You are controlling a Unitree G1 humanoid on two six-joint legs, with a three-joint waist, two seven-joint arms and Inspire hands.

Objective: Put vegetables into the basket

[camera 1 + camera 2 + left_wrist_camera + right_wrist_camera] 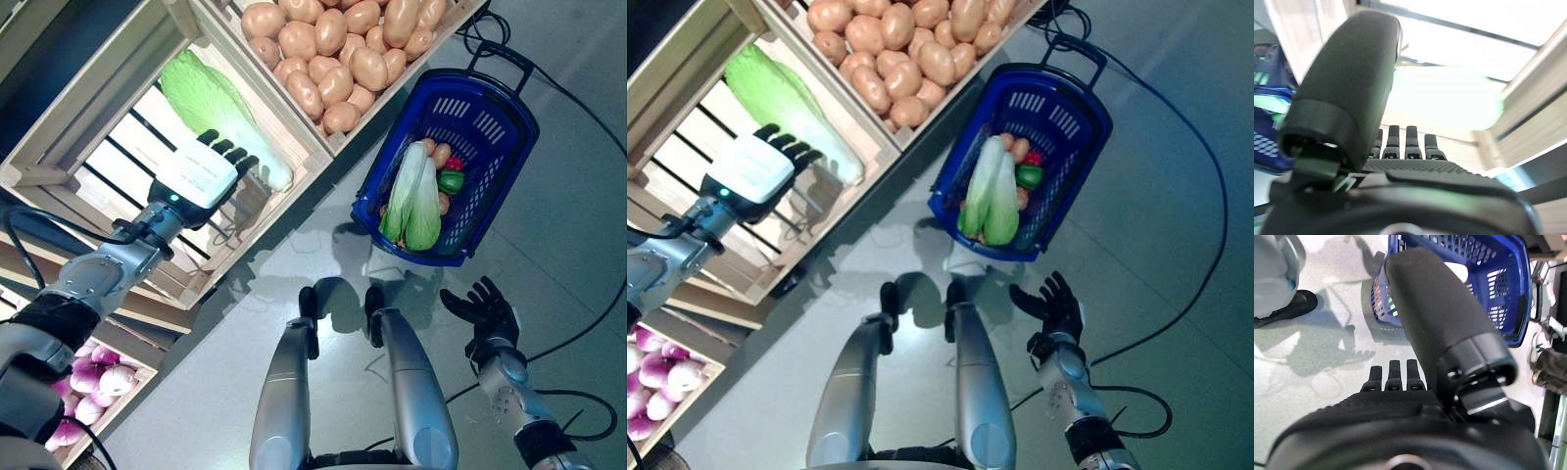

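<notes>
Nearest the head camera, low on the robot's right, the right robot hand hangs over the smooth grey floor with its dark fingers spread and loose, holding nothing. Just beyond it stands a blue plastic basket with slotted walls and a black handle. Inside lie two long pale-green cabbages side by side, with a green pepper, something small and red, and an orange-brown piece tucked beside them.

On the robot's left, wooden slatted crates form a stand. One crate holds a single long cabbage, leafy green with a white stalk end, resting against the plank that divides it from the next crate. The left robot hand, white-backed with dark fingers, reaches into this crate, its straight fingers ending beside the cabbage's stalk end; whether they touch it cannot be told, and they grip nothing. The neighbouring crate is heaped with smooth, rounded tan potatoes. Lower on the stand, a crate corner shows glossy purple and white onions.
</notes>
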